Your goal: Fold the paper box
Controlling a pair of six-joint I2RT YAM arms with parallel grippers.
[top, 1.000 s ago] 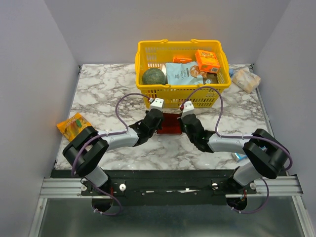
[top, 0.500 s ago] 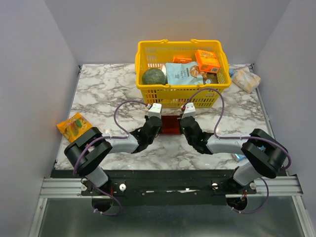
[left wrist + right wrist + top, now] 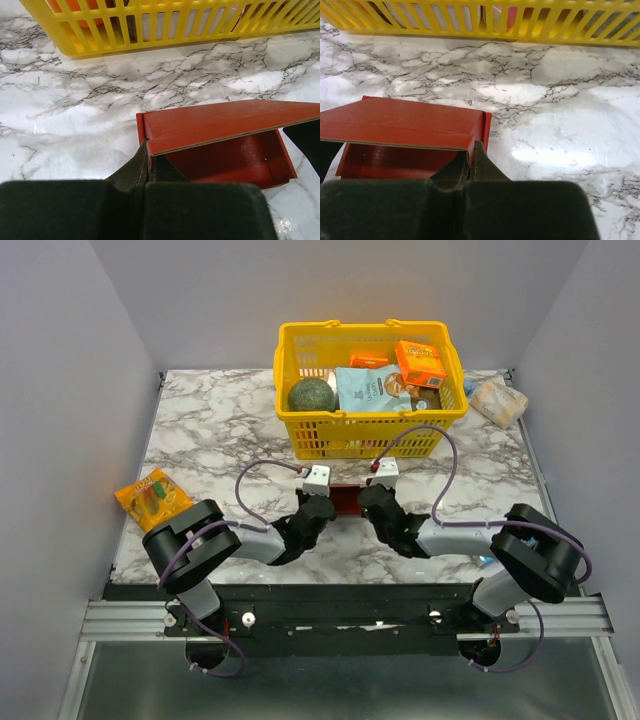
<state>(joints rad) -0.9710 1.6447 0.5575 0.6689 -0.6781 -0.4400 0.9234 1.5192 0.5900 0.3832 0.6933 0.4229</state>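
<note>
two arms reach from the near edge of the marble table (image 3: 200,430) and converge at its middle. left gripper (image 3: 146,159): fingers pressed together on the near left corner of the paper box (image 3: 220,122), pinching the edge of its upper panel. right gripper (image 3: 470,159): fingers likewise closed, clamping the near right corner of the same panel. the box lies on the table between the two grippers, on the near side of the yellow basket (image 3: 360,436) and apart from it. both wrist views show the red upper panel raised above a shallow red tray-like base, with the near side gaping so that the inner floor and low walls are visible. at the left edge of the table, well apart from the box, lies an orange snack packet (image 3: 152,495). farther back, the basket holds a dark green round item (image 3: 311,394), a pale blue pouch (image 3: 368,390) and an orange carton (image 3: 420,362). a pale wrapped packet (image 3: 497,400) lies at the far right corner, just beside the basket.
</note>
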